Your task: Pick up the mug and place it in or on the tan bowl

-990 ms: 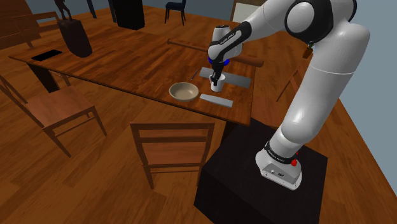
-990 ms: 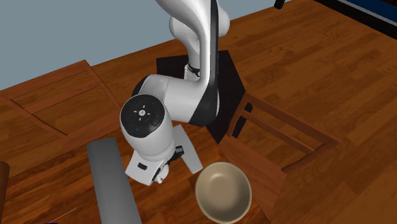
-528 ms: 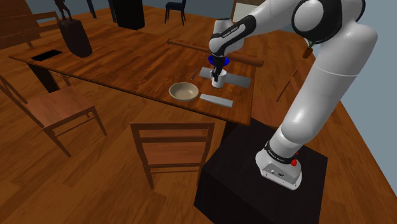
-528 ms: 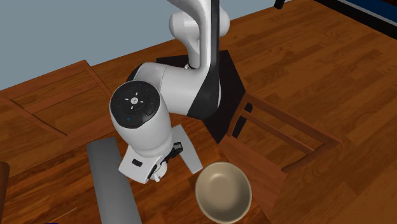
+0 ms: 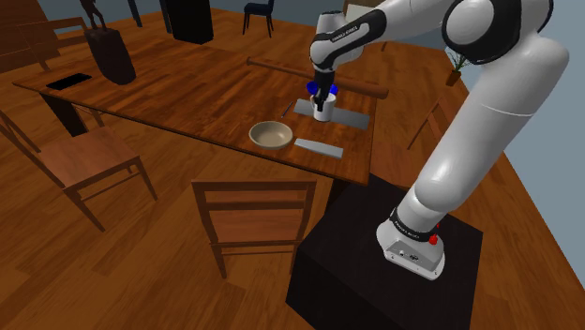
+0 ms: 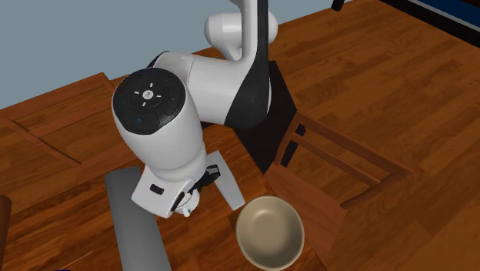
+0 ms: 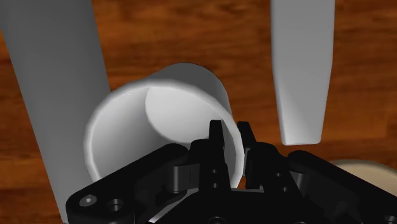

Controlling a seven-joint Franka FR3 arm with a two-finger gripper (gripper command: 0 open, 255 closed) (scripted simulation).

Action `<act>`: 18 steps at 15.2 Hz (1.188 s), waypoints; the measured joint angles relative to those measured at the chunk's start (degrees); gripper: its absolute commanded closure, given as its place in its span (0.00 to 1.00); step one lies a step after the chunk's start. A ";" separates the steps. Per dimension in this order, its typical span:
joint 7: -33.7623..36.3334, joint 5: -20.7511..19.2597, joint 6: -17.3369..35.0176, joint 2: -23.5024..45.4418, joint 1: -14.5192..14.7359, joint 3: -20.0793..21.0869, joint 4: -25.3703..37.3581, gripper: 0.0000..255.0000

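**Jaws.** Black, two fingers, pinching the rim of a plain white cylindrical mug [image 7: 159,121]. One finger [image 7: 216,137] is inside the mouth and the other is outside the wall.

**Mug.** Upright, mouth up, a small handle visible on its side. It hangs below the white arm [image 5: 412,19] over the end of the table nearest the stand, between two grey strips. Whether its base touches the wood cannot be told.

**Broad flat grey strip** [image 7: 57,95]. Lies on the table just beside the mug, on the side away from the bowl.

**Narrower tapered grey strip** [image 7: 302,70]. Lies on the table on the mug's other side, close along the table's long edge by the corner next to the stand.

**Round tan bowl** [image 5: 271,135]. Stands upright near that same long edge, just beside one end of the narrower strip. It is near the mug but apart from it.

**Long brown wooden table** [image 5: 187,94]. Carries all of the above.

**Brown wooden chair** [image 5: 253,220]. Stands on the floor off the long edge, opposite the bowl.

**Black box stand** [image 5: 375,272]. Sits at the table's near corner and bears the arm's base.
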 measured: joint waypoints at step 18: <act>11.03 0.75 -9.61 1.36 6.19 5.90 10.08 1.00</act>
